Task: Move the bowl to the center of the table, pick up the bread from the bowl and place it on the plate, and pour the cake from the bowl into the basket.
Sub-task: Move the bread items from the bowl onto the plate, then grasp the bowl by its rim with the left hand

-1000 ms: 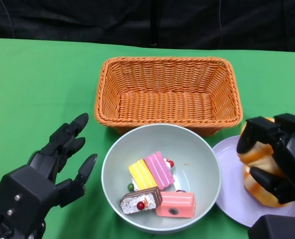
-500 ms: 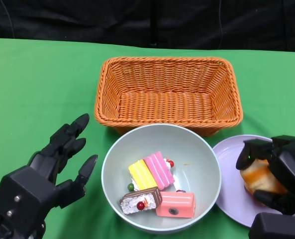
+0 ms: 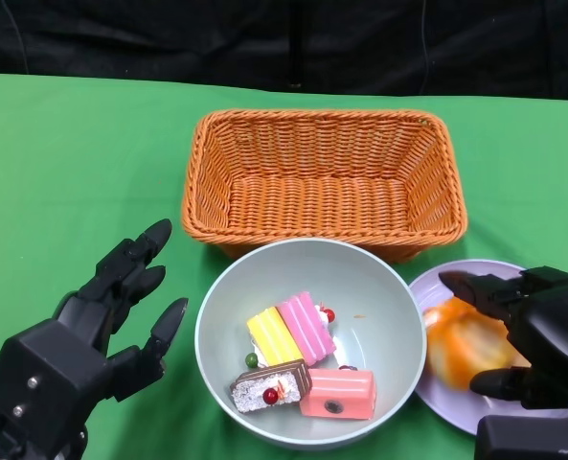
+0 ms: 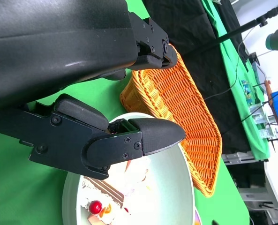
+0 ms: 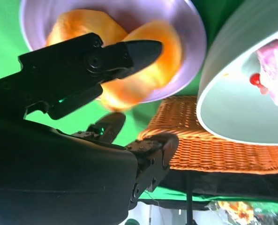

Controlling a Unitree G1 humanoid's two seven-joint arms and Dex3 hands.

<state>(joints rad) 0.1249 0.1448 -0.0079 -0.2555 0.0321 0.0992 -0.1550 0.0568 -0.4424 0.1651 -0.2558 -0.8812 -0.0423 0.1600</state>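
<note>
The pale green bowl [image 3: 360, 278] sits in front of me, just before the basket, and holds several cake pieces [image 3: 293, 331]. To its right the orange bread [image 3: 461, 345] lies on the purple plate [image 3: 442, 388], looking blurred. My right hand [image 3: 542, 335] hovers over the plate with its fingers spread on either side of the bread, gripping nothing. The right wrist view shows the bread [image 5: 157, 51] on the plate [image 5: 185, 18] beyond the right hand [image 5: 73, 117]. Left of the bowl, my left hand [image 3: 92, 331] stays open above the cloth.
An empty orange wicker basket [image 3: 324, 177] stands right behind the bowl, nearly touching its far rim. Green cloth covers the table, with a black backdrop behind it. In the left wrist view the basket [image 4: 181, 108] lies beyond the bowl [image 4: 171, 187].
My right hand lowered the bread onto the plate and spread its fingers off it. The left hand, bowl and basket have stayed put.
</note>
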